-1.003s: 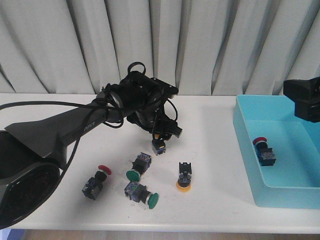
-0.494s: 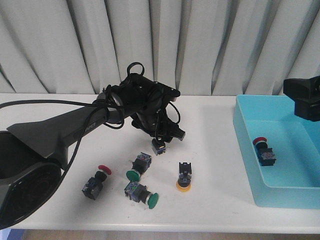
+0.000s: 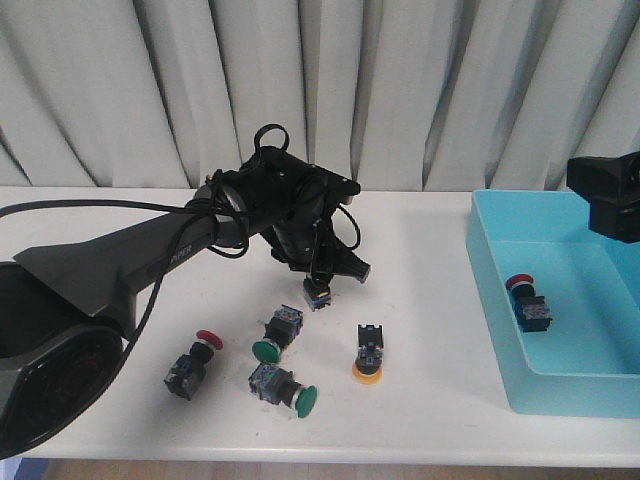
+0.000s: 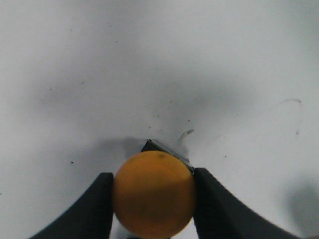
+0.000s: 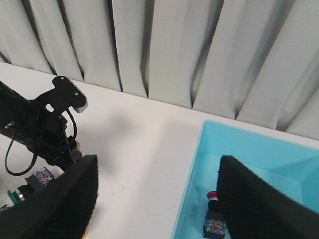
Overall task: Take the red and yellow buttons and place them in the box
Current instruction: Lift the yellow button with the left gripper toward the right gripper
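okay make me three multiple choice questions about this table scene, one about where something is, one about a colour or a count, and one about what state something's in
1. Where does the red button in the box lie?
A. In the box's near left part
B. Outside the box, against its wall
C. Under the right claw

2. How many green-capped switches lie on the table?
A. None
B. Two
C. Four

3. What is the left claw doing?
A. Hanging open with nothing in it
B. Closed on a yellow button
C. Closed on a green switch

Answers:
1. A: the front view shows the red button inside the box, close to its left wall.
2. B: one green cap sits left of the other, both in the loose group.
3. B: the left wrist view shows the yellow button squeezed between the two claw fingers.
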Controlling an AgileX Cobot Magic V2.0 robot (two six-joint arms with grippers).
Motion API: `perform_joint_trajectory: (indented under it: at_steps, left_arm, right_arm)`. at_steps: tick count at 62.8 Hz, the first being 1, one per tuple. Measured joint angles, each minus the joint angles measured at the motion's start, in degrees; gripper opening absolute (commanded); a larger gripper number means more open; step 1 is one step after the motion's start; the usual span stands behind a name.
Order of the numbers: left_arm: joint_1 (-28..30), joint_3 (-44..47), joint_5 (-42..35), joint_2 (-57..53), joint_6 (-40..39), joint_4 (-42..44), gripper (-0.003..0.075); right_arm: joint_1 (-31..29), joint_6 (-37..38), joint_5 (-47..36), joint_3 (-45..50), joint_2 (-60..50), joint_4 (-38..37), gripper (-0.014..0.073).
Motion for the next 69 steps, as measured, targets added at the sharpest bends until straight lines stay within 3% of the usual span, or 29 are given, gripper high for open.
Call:
perform_joint_trajectory:
  at_steps: [8, 20, 35, 48, 69]
  left_arm:
    - [0.0, 0.0, 0.1, 0.0, 0.3, 0.0, -0.0008]
    - [0.0, 0.1, 2.6, -2.1, 2.4, 0.0, -0.0007]
    - [0.0, 0.1, 5.9, -11.8, 2.8, -3.8, -0.0006]
    - [0.0, 0.1, 7.3, -20.7, 2.8, -9.6, -0.0005]
    - [-0.6, 2.0, 7.4, -28.2, 2.4, -17.9, 0.0004]
  right_arm:
    - [0.0, 0.0, 0.0, 0.0, 0.0, 0.0, 0.0502]
    - [0.8, -0.9, -0.7, 0.0, 1.5, -0.2, 0.0502]
    - [9.2, -8.3, -3.0, 0.0, 9.7, -3.1, 0.0502]
    - [15.0, -10.5, -7.2, 0.0, 16.0, -6.5, 0.0502]
    - [15.6, -11.2, -14.0, 0.0, 19.7, -7.6, 0.0502]
